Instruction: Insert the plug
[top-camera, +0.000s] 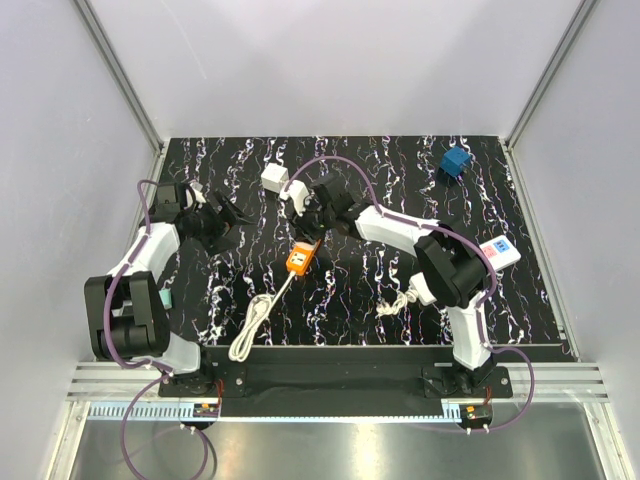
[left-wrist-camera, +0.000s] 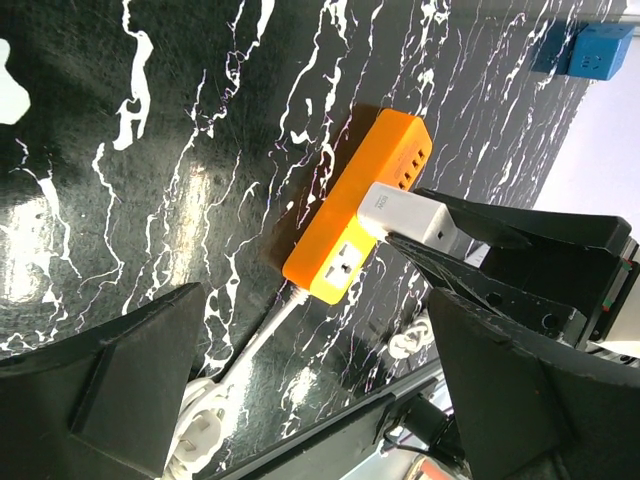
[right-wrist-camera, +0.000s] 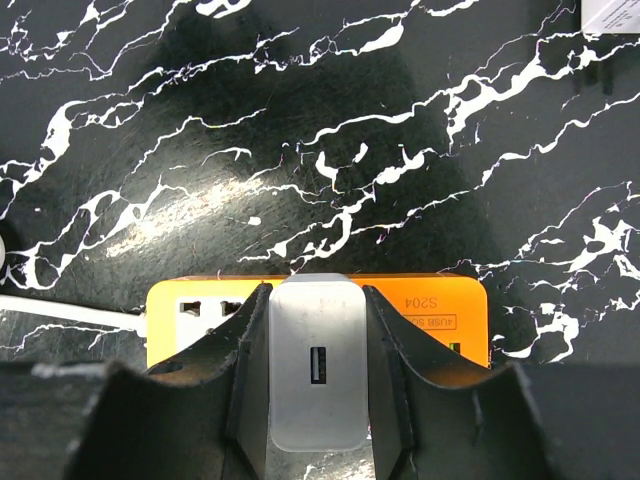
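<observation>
The blue plug (top-camera: 456, 161) lies on the black marbled table at the back right, far from both grippers; the left wrist view catches it in a top corner (left-wrist-camera: 590, 50). At mid-table my right gripper (top-camera: 310, 232) is shut on a white USB adapter (right-wrist-camera: 318, 365), with one finger pressed to each of its sides. The adapter stands on the face of an orange power strip (right-wrist-camera: 440, 320), over one of its sockets; its prongs are hidden. The left wrist view shows this adapter (left-wrist-camera: 405, 212) on the strip (left-wrist-camera: 350, 235). My left gripper (top-camera: 235, 215) is open and empty (left-wrist-camera: 330, 400), left of the strip.
The orange strip's white cable (top-camera: 255, 325) runs toward the front edge and ends in a white plug (left-wrist-camera: 200, 435). A white cube adapter (top-camera: 273, 178) sits behind the grippers. A white power strip (top-camera: 500, 252) lies at the right, and a small white cord bundle (top-camera: 400, 300) lies near the right arm.
</observation>
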